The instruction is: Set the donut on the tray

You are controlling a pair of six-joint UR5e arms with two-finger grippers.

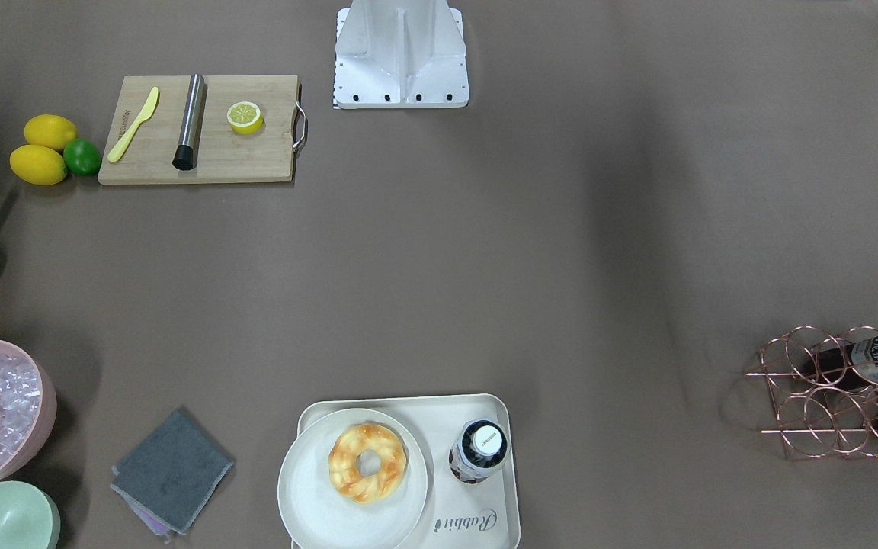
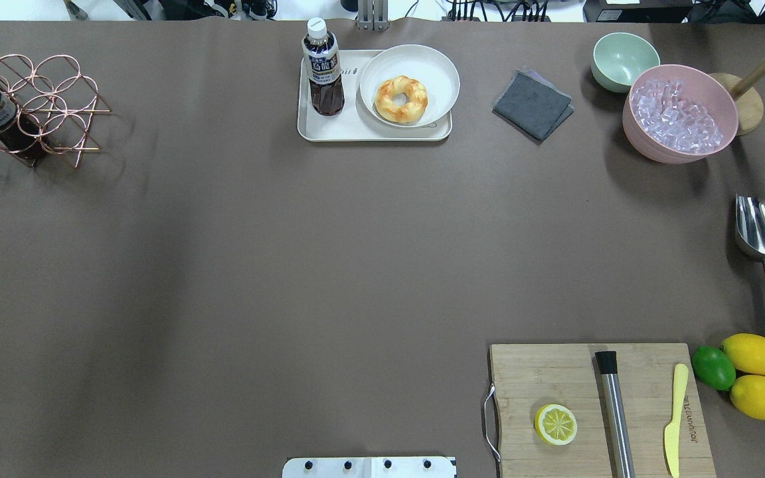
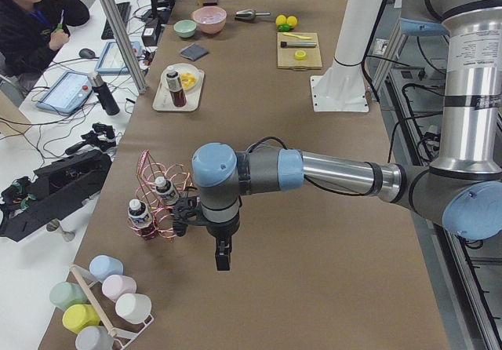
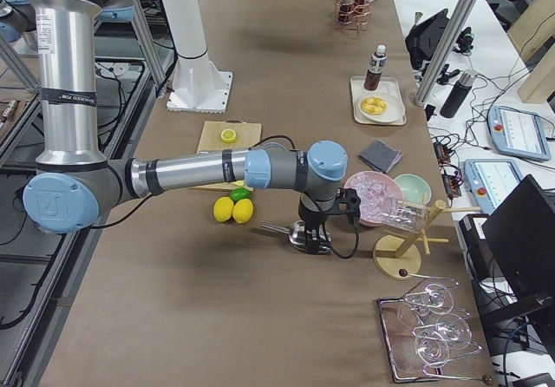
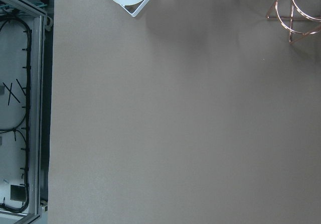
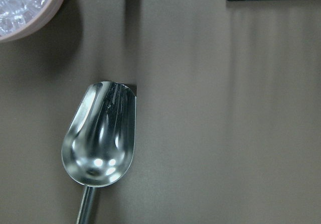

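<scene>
The donut (image 2: 401,99) lies in a round off-white plate (image 2: 437,72) that rests on the cream tray (image 2: 331,127) at the table's far middle. It also shows in the front-facing view (image 1: 367,462), with the tray (image 1: 477,528) under the plate (image 1: 317,505). My left gripper (image 3: 223,257) shows only in the exterior left view, hanging above bare table near the copper rack, far from the tray. My right gripper (image 4: 316,238) shows only in the exterior right view, above the steel scoop. I cannot tell whether either is open or shut.
A dark drink bottle (image 2: 321,66) stands on the tray beside the plate. Grey cloth (image 2: 532,105), green bowl (image 2: 623,60) and pink ice bowl (image 2: 680,111) lie to its right. The scoop (image 2: 762,234), cutting board (image 2: 641,372) with half lemon (image 2: 556,424), and copper rack (image 2: 30,109) flank the table.
</scene>
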